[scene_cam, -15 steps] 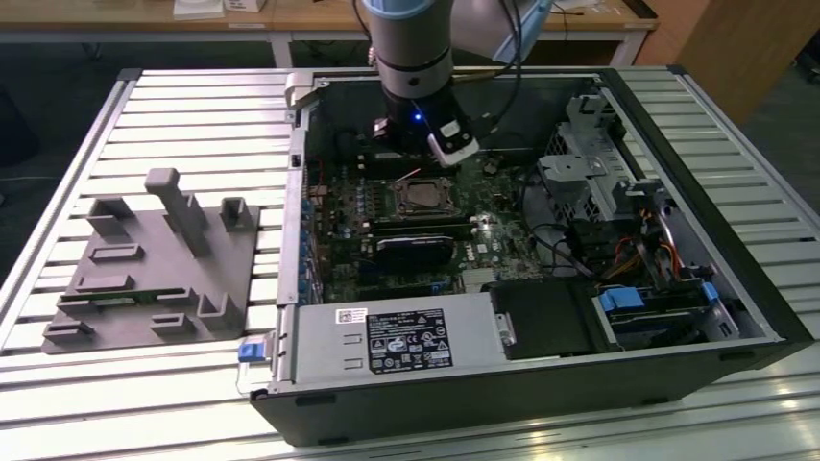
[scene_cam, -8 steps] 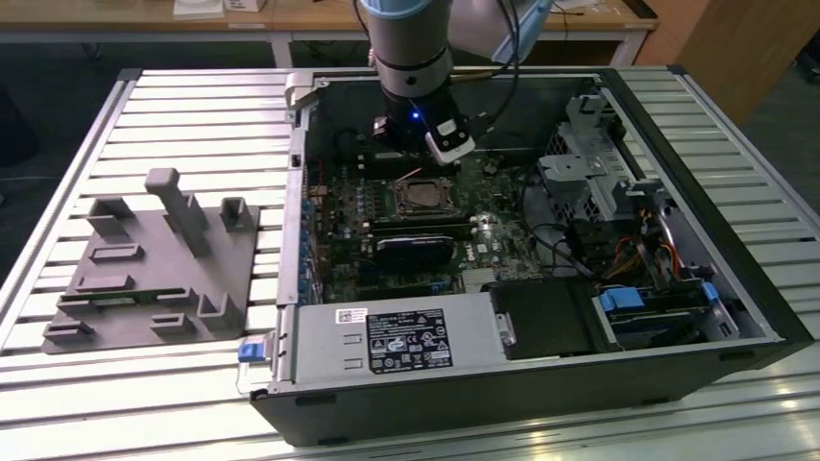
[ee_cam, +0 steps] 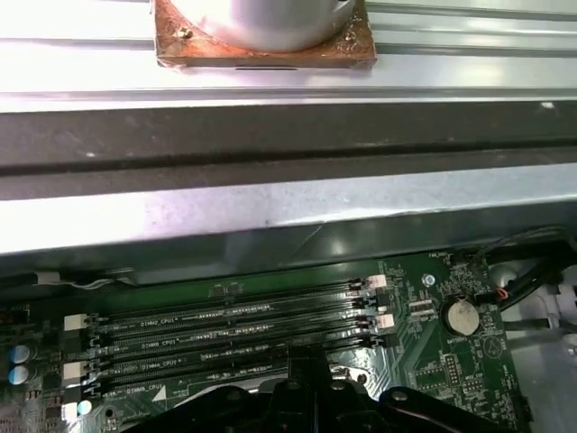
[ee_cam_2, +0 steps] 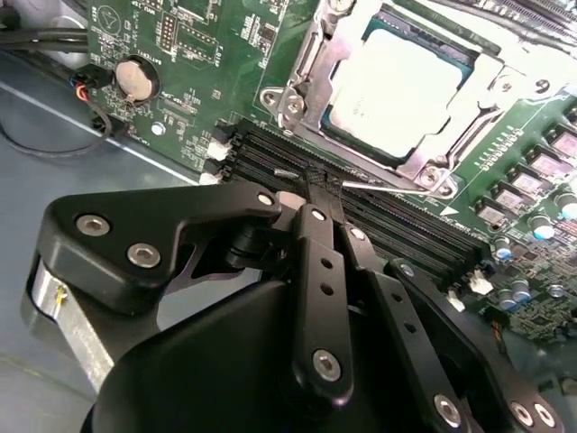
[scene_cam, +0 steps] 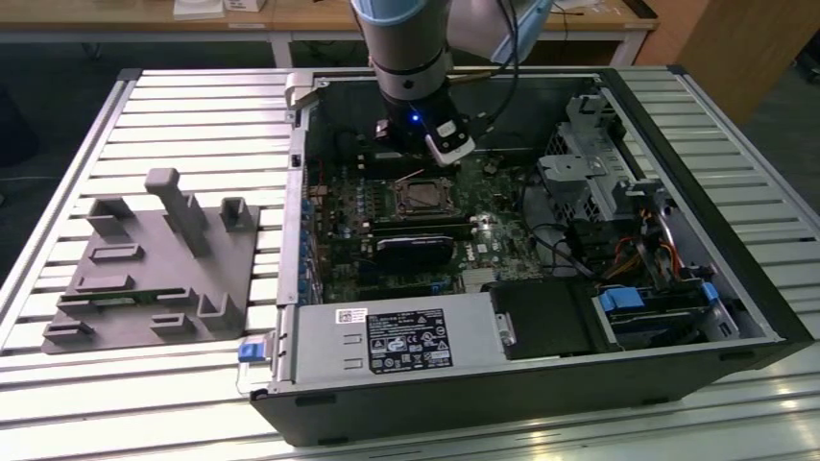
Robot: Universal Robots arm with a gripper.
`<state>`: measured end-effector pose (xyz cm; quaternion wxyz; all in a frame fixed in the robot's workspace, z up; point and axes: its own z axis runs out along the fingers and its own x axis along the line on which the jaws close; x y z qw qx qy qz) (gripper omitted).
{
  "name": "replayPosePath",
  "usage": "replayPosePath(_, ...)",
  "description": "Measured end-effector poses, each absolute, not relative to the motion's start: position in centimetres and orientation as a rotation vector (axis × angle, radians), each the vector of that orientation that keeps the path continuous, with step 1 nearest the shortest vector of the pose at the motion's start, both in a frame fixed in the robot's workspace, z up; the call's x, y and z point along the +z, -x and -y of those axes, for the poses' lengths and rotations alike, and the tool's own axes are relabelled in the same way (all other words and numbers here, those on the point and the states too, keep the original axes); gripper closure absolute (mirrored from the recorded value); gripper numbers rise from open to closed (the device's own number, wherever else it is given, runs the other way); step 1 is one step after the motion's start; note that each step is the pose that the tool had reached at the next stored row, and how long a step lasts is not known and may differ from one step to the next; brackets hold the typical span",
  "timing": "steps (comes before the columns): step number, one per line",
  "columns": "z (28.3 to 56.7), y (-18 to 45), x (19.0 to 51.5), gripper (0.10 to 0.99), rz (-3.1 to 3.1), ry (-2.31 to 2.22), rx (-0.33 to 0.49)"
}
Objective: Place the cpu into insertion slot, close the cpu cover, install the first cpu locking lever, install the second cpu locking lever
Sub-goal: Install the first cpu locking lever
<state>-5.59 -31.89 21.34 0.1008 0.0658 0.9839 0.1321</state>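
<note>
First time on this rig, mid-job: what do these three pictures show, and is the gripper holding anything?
The exterior view looks down at a robot arm reaching into an open computer case on a slatted table, beside a grey fixture. Both wrist views ride on the arm. The second wrist view shows the gripper down by the memory slots, next to the cpu, which sits with the cpu cover apparently down around it. I cannot tell whether it grips anything.

Exterior view overlooks case [scene_cam: 448, 399]; both wrist views near memory slots [ee_cam: 234, 329]
</note>
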Motion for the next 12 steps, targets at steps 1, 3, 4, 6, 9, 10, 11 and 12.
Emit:
replayPosePath(1,31.73,5.73,21.02,0.980,-2.904,-0.193,0.389)
replayPosePath(3,31.56,5.90,20.73,0.980,-2.902,-0.192,0.384)
replayPosePath(4,31.52,5.92,20.64,0.980,-2.902,-0.192,0.380)
replayPosePath(6,31.46,5.94,20.48,0.980,-2.902,-0.191,0.371)
replayPosePath(9,31.35,6.01,20.28,0.980,-2.901,-0.192,0.360)
replayPosePath(10,31.28,6.06,20.24,0.980,-2.900,-0.195,0.359)
replayPosePath(11,31.20,6.10,20.20,0.980,-2.900,-0.198,0.358)
replayPosePath(12,31.12,6.12,20.15,0.980,-2.899,-0.202,0.358)
